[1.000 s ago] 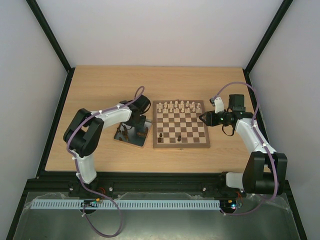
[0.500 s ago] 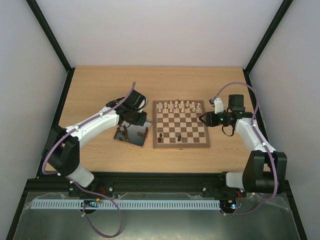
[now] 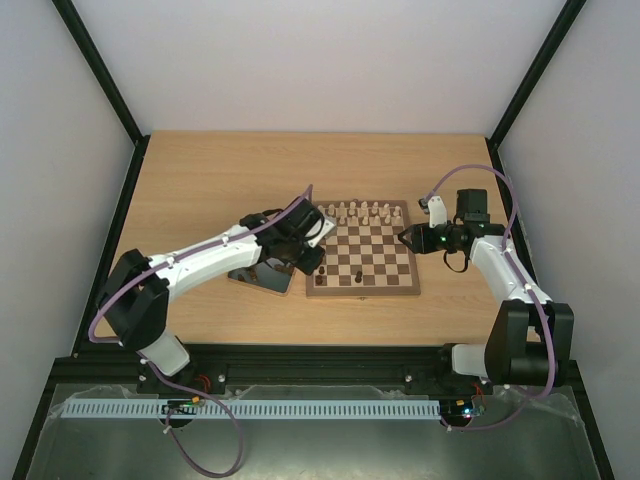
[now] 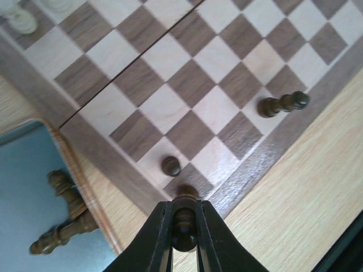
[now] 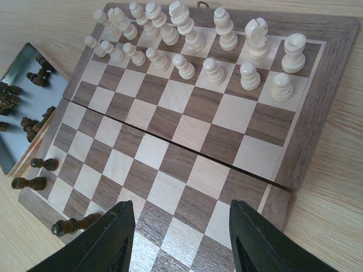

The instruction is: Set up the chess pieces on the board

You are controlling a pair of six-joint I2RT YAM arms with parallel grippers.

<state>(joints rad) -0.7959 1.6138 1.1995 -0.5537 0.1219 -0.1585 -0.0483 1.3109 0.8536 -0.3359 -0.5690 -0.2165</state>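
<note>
- Clamped tight, the left gripper (image 4: 184,229) is pinching a dark pawn (image 4: 184,220) by its head between both fingers.
- Its own wrist camera is showing this grip plainly; from the top camera the arm is covering the pawn.
- That pawn is hanging at the near left corner of the board (image 3: 362,290), over the brown border. Whether its base is touching the wood I cannot tell.
- Just beyond the fingertips, a second dark pawn (image 4: 171,165) is standing on a pale square, and a taller dark piece (image 4: 282,104) is standing further along the near row.
- The right wrist camera is showing three dark pieces along that side, whereas the left wrist camera is half hiding the corner one behind the held pawn.
- Cream light pieces (image 5: 250,75) are filling the two far rows. The right wrist camera is taking them all in; the left wrist camera is catching only two at its top corner.
- A metal tray (image 4: 28,164) is lying just beside the board's left edge, with spare dark pieces (image 4: 62,218) lying in it.
- The right gripper (image 5: 181,241) is hanging at the board's right edge with jaws spread wide and nothing between them.
- Everything is resting on a wooden table (image 3: 200,180).
</note>
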